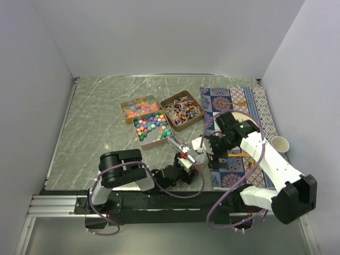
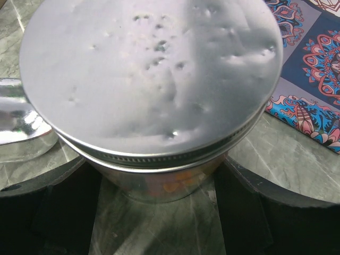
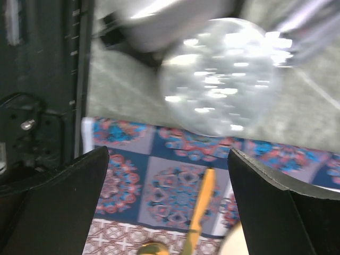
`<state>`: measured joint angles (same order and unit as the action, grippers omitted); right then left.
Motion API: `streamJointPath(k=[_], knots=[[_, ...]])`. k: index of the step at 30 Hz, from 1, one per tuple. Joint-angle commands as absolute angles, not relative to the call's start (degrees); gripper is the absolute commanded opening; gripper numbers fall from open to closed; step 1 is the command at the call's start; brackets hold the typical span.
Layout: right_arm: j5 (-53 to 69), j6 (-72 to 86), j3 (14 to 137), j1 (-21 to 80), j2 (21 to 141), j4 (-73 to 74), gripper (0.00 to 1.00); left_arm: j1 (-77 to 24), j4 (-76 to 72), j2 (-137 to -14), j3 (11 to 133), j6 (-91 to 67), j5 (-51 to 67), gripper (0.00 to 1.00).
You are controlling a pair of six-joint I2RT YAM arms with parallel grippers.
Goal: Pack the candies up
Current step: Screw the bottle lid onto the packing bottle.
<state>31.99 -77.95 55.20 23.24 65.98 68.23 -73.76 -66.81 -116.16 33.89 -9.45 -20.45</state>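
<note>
Since my left fingers point(image 2: 48, 207) clamp the smooth jar point(image 2: 151, 183) low between them and my right fingers point(image 3: 53, 204) gape empty, it may twist loose and topple.

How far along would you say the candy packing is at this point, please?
Probably late in filling one jar. Done: the jar holds some orange candies, and its metal lid sits on top. In hand: the left gripper appears clamped on the jar, and the right gripper is open near the lid. Left: the tins hold plenty of candies. I cannot tell whether the lid is tight.
</note>
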Motion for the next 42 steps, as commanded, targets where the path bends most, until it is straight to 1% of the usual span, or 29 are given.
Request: streamJointPath(k=[1, 6, 9, 10, 13, 16, 20, 28, 42], knots=[[34.1, -76.5, 63.3, 21.7, 72.0, 63.6, 1.0, -73.4, -41.1, -122.8, 30.1, -12.7, -18.7, 0.01], [36.4, -85.9, 70.0, 21.7, 81.0, 68.1, 1.0, -73.6, -41.8, -122.5, 30.0, -11.4, -18.9, 0.01], [36.0, -92.6, 73.5, 22.1, 86.1, 72.8, 1.0, -73.7, -42.2, -122.3, 29.8, -10.8, -18.7, 0.01], [35.6, -96.8, 75.2, 22.2, 88.3, 76.7, 1.0, -73.8, -42.3, -122.3, 29.8, -10.6, -18.8, 0.01], [34.7, -103.3, 77.7, 22.4, 91.0, 82.5, 1.0, -73.7, -42.4, -122.5, 29.9, -10.5, -18.6, 0.01], [33.1, -108.7, 75.8, 23.0, 90.3, 82.3, 1.0, -73.7, -42.1, -122.7, 30.1, -10.7, -18.3, 0.01], [31.6, -110.7, 74.5, 25.7, 90.0, 82.1, 1.0, -73.7, -41.9, -122.8, 30.1, -10.9, -17.8, 0.01], [34.5, -110.1, 73.1, 31.5, 90.7, 81.0, 1.0, -73.4, -41.7, -122.7, 30.1, -11.2, -17.2, 0.01], [33.9, -108.5, 71.6, 34.5, 92.2, 80.1, 1.0, -73.3, -42.5, -122.3, 29.7, -10.8, -17.3, 0.01]])
